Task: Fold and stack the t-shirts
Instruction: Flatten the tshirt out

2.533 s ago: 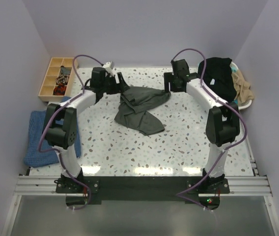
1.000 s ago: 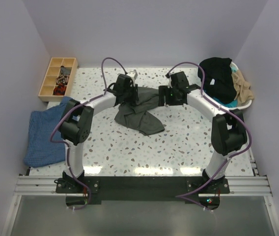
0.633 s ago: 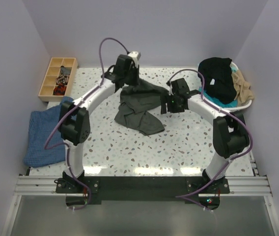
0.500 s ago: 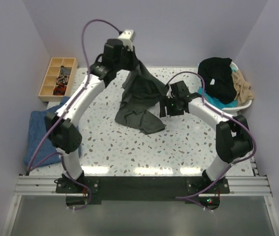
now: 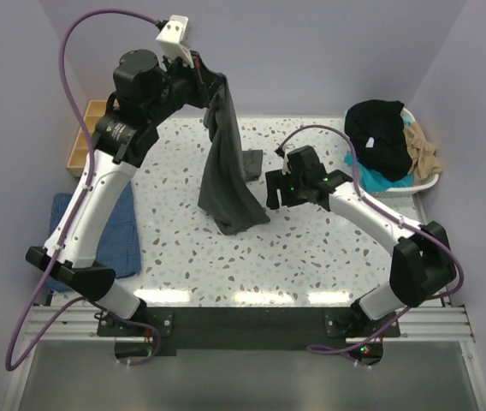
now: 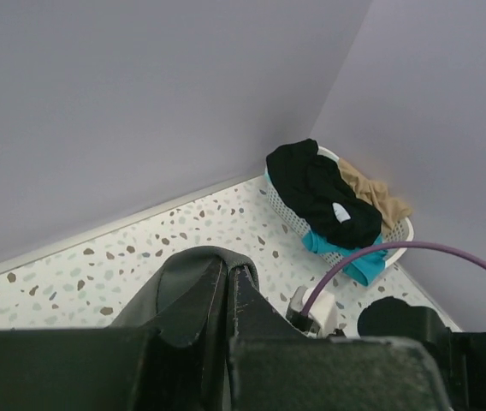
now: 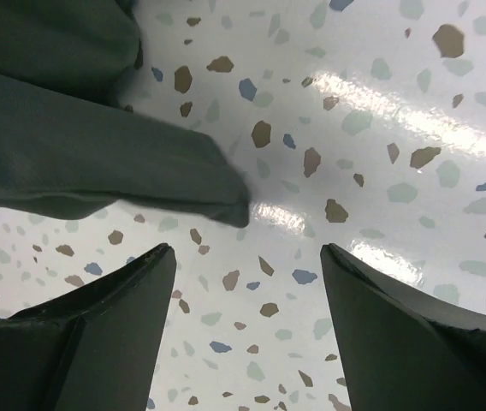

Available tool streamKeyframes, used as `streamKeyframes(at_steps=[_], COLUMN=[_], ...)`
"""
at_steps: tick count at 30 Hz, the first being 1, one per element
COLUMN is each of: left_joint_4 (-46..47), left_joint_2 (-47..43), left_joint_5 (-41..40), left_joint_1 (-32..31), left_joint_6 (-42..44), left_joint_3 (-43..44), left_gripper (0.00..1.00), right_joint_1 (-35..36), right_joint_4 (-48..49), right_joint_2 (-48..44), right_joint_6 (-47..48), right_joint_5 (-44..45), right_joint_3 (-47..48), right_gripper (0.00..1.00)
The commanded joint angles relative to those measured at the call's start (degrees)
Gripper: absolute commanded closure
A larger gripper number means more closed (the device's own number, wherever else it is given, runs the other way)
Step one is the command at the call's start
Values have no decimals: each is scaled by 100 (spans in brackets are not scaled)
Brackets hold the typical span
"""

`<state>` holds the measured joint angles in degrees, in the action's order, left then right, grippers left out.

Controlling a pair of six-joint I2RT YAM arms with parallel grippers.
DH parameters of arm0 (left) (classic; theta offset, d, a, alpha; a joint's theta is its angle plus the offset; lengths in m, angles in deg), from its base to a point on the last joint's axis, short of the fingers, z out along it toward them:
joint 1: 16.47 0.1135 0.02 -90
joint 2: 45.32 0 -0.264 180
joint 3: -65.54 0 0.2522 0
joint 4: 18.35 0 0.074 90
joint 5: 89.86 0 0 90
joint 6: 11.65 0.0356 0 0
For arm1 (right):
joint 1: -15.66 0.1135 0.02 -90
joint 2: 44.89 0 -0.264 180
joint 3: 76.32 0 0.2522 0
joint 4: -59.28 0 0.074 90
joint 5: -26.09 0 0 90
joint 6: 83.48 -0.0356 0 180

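Left hand (image 5: 206,84) pinches the charcoal t-shirt (image 5: 226,175) aloft; right hand (image 7: 247,274) spread beside it

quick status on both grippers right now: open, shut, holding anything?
left gripper: jaws shut on the charcoal t-shirt, which hangs from it.
right gripper: jaws open, holding nothing.

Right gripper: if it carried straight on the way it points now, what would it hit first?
Likely the charcoal t-shirt, whose lower fold lies just ahead of the open right gripper, slightly to its left. Bare table shows between its jaws, so it might touch that first; depth is unclear.
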<state>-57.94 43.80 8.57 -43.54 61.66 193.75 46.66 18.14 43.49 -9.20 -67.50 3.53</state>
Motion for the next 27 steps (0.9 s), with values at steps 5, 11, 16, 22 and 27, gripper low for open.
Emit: streamKeyframes(at_steps=[5, 11, 16, 22, 27], left_joint_4=[-362, 102, 868, 657, 1226], left_joint_2=[-387, 96, 1061, 1987, 909], left_joint_5=[1455, 2919, 3121, 2026, 400], left_joint_1=[9, -350, -1167, -1846, -1644], left_joint_6=[52, -141, -309, 61, -35], left_joint_3=[507, -445, -1303, -898, -2012], left_gripper=[100, 96, 100, 19, 0], right_joint_1=[-24, -15, -16, -24, -16], right_joint_4=[277, -522, -997, -1200, -1008], right_joint_2=[-1163, -1814, -2658, -2897, -2502], right_joint_6=[-10, -184, -501, -396, -212], right_joint_5=[333, 2658, 4356, 5255, 4801], right_joint_3=[45, 177, 273, 536, 564], right_gripper=[25, 22, 20, 17, 16])
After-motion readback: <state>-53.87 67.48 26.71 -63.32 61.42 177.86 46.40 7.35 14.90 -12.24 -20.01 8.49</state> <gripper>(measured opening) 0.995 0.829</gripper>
